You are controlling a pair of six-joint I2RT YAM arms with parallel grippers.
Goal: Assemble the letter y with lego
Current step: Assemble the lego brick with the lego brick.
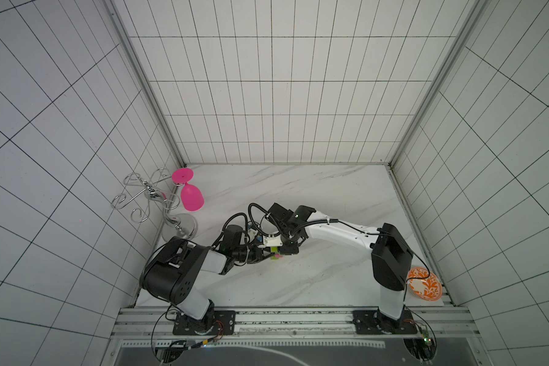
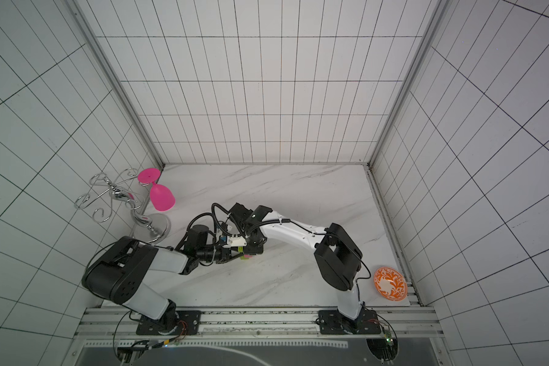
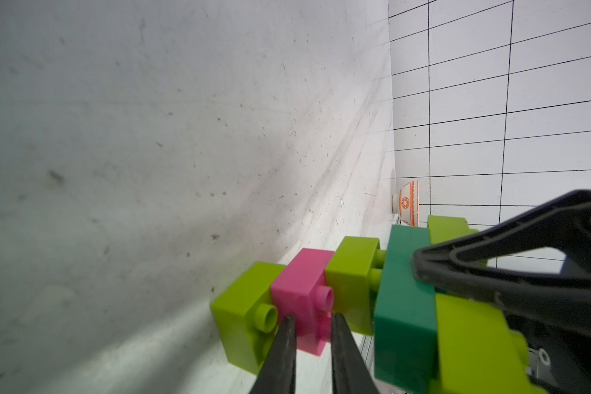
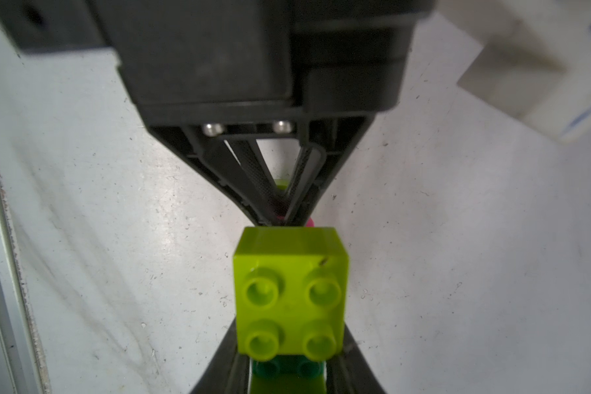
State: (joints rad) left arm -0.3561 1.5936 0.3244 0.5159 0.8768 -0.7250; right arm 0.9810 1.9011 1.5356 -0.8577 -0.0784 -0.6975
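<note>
The lego (image 1: 274,255) (image 2: 245,255) hangs above the marble table between both grippers. In the left wrist view a lime brick (image 3: 243,317), a pink brick (image 3: 304,283) and another lime brick (image 3: 352,269) form a row. Studs show in a small gap before the dark green brick (image 3: 403,307), which carries two lime bricks (image 3: 471,341). My left gripper (image 3: 313,317) (image 4: 284,220) is shut on the pink brick. My right gripper (image 4: 290,370) is shut on the dark green brick, under a lime brick (image 4: 290,273); its finger (image 3: 492,269) presses that brick's side.
A pink goblet (image 1: 191,196) hangs on a chrome wire rack (image 1: 149,198) at the back left. An orange-patterned bowl (image 1: 423,282) sits at the front right corner, behind my right arm's base. Tiled walls close in three sides.
</note>
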